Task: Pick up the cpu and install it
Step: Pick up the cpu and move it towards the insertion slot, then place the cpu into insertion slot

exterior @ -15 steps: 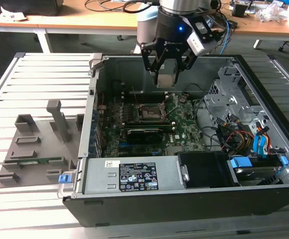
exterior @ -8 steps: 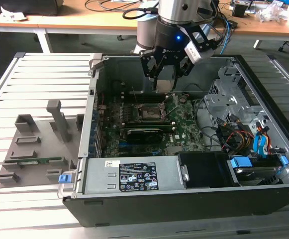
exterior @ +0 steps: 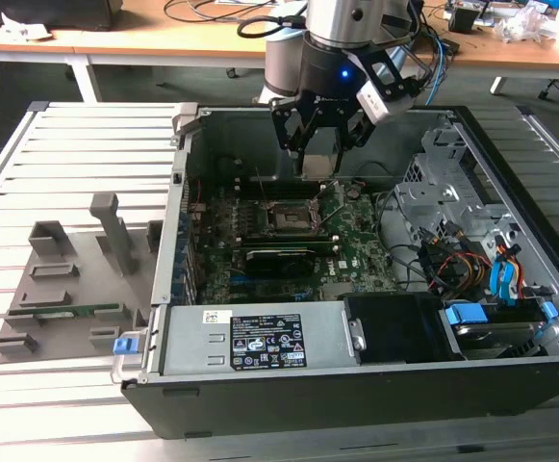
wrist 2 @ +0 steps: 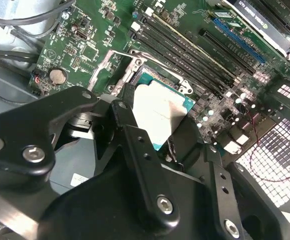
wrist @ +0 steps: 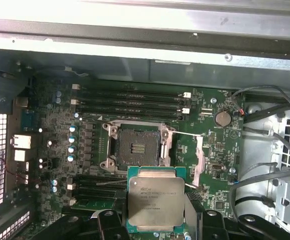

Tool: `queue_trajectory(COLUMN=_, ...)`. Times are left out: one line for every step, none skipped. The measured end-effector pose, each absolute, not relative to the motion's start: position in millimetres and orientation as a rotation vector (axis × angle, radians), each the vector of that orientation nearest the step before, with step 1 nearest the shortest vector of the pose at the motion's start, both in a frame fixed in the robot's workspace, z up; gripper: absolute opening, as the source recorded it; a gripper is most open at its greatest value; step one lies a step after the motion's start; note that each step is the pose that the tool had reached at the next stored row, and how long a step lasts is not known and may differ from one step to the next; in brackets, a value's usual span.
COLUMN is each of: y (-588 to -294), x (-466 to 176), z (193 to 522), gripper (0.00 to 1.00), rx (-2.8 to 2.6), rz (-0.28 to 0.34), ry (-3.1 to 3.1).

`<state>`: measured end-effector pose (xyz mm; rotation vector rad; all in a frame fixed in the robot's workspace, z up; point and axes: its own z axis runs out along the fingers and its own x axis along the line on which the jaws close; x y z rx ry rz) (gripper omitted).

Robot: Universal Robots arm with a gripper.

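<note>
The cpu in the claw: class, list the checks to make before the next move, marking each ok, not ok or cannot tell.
1. Grip of the black claw on the silvery square cpu chip: ok.
2. The square dark metal socket frame on the green motherboard open and vacant: ok.
3. The silver retaining bracket swung aside: ok.
4. Cpu seated in the socket: not ok, held clear of it.
5. Cpu corner marks matched to socket: cannot tell.

In the second wrist view the black metal end effector [wrist 2: 157,127] covers one side of the silvery square cpu [wrist 2: 158,106], which hides part of the dark metal socket frame [wrist 2: 127,67]. The exterior view's upper edge cuts off the grey robot arm [exterior: 342,29].
</note>
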<state>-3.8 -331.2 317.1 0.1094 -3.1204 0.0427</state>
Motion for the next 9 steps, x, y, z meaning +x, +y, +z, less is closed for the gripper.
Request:
queue_trajectory(y=-331.2, x=-3.8, z=316.9, gripper=0.55, rx=0.109, rz=0.043, ry=-3.12)
queue_trajectory(y=-331.2, x=-3.8, z=316.7, gripper=0.55, rx=0.109, rz=0.043, ry=-3.12)
queue_trajectory(y=-331.2, x=-3.8, z=316.7, gripper=0.55, rx=0.109, rz=0.043, ry=-3.12)
queue_trajectory(y=-331.2, x=-3.8, z=316.6, gripper=0.55, rx=0.109, rz=0.043, ry=-3.12)
queue_trajectory(y=-331.2, x=-3.8, z=316.4, gripper=0.55, rx=0.109, rz=0.043, ry=-3.12)
queue_trajectory(y=-331.2, x=-3.8, z=316.2, gripper=0.55, rx=0.109, rz=0.043, ry=-3.12)
queue_trajectory(y=-331.2, x=-3.8, z=316.0, gripper=0.55, rx=0.109, rz=0.043, ry=-3.12)
queue_trajectory(y=-331.2, x=-3.8, z=316.0, gripper=0.55, rx=0.108, rz=0.043, ry=-3.12)
queue_trajectory(y=-331.2, x=-3.8, z=315.9, gripper=0.55, rx=0.106, rz=0.043, ry=-3.121)
